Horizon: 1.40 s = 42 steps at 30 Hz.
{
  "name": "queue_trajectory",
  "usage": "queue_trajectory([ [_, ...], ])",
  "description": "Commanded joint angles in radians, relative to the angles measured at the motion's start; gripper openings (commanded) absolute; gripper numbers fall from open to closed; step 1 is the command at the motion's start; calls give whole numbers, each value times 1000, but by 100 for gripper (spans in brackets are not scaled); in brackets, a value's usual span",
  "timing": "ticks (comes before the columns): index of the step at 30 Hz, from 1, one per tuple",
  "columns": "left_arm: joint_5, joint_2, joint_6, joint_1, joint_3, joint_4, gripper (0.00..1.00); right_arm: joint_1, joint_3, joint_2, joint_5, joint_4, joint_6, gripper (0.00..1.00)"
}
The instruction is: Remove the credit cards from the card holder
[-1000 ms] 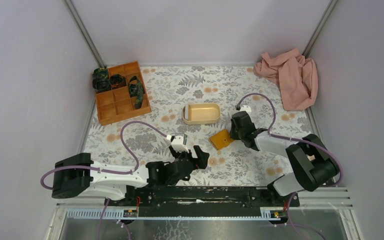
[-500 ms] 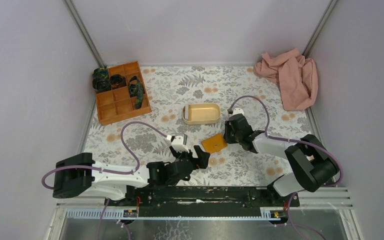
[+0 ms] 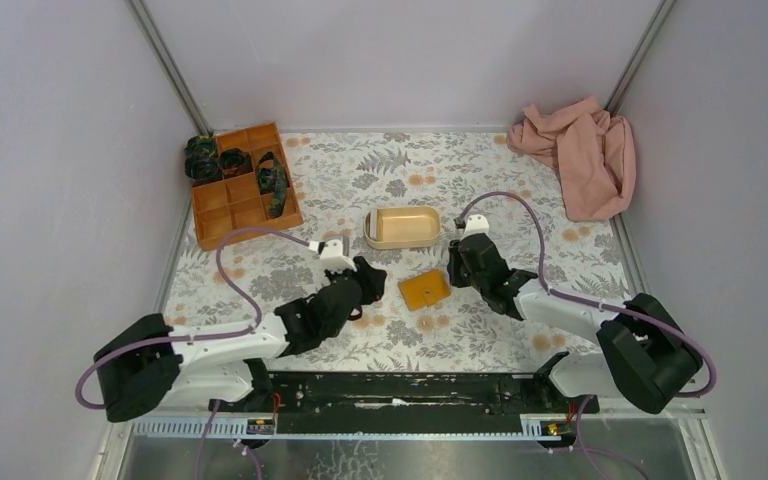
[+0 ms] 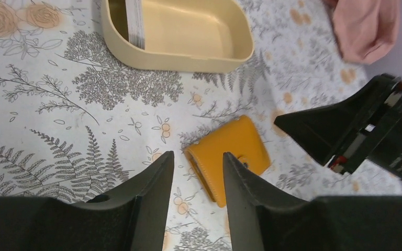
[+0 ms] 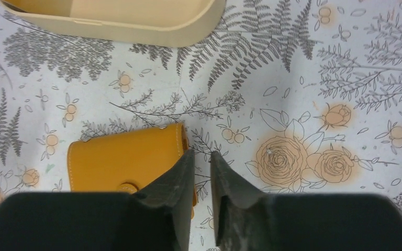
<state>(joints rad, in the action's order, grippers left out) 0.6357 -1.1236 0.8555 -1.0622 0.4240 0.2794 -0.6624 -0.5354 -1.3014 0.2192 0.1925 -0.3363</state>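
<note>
- Locate the card holder (image 3: 425,290): it lies flat and closed on the surface (image 3: 390,335), between the two claws, with its snap tab (image 4: 243,163) on top.
- Note the long axis: it runs roughly from one claw toward the other, slightly skewed, so each claw faces a short end.
- Check the right claw (image 5: 201,157): it is the nearer one. Its tips stand a narrow slot apart with only the surface showing between them, and one finger (image 5: 178,178) overlaps the holder's end edge. You cannot tell from the views whether it touches.
- Check the left claw (image 4: 197,157): the tips are moderately apart and hold nothing. The holder's other end lies just ahead of the gap.
- Expect the next move to need one claw to pin the holder while the other lifts the tab.
- Allow for the beige tray (image 4: 188,58), near on the far side. The compartment box (image 3: 210,228) and the pink cloth (image 3: 580,150) are well apart.
</note>
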Motion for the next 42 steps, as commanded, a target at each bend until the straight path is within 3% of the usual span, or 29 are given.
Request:
queue_trajectory([
  [1, -102, -120, -127, 31, 45, 112, 46, -9, -25, -61, 58, -8, -11, 17],
  [7, -140, -342, -129, 31, 116, 179, 43, -9, -56, -146, 40, -15, -17, 2],
  [16, -166, -453, -56, 13, 59, 292, 45, -13, -77, -203, -23, 14, -13, 3],
  [28, -12, -640, 40, -227, 143, 272, 46, -23, -83, -213, -57, 26, -5, 4],
  [34, 22, -652, 121, -309, 177, 224, 47, -23, -76, -196, -57, 24, -4, 4],
  [42, 65, -557, 167, -287, 82, 202, 48, -26, -49, -133, -3, 31, -6, 9],
])
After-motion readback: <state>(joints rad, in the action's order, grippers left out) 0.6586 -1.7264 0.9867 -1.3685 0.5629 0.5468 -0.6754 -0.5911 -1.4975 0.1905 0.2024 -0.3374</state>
